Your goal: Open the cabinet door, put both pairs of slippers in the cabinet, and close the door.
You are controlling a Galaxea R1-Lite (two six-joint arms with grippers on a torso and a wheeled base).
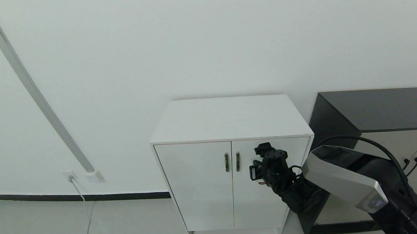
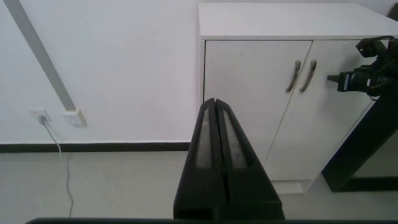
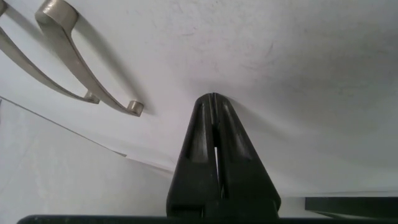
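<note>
A white two-door cabinet [image 1: 230, 119] stands against the wall with both doors closed. Two metal handles [image 1: 232, 161] sit at the seam between the doors. My right gripper [image 1: 255, 172] is held up against the right door [image 1: 270, 199], a little to the right of its handle [image 1: 238, 161]. In the right wrist view its fingers [image 3: 214, 118] are pressed together with nothing between them, tips close to the door panel, and the handles [image 3: 87, 68] curve beside them. In the left wrist view my left gripper [image 2: 215, 107] is shut and empty, back from the cabinet [image 2: 292, 18].
A dark cabinet [image 1: 376, 111] with light grey fronts stands right of the white one. A wall socket with a cable [image 1: 70, 177] and a slanted conduit [image 1: 32, 87] are on the wall to the left. Bare grey floor [image 1: 57, 228] lies left of the cabinet.
</note>
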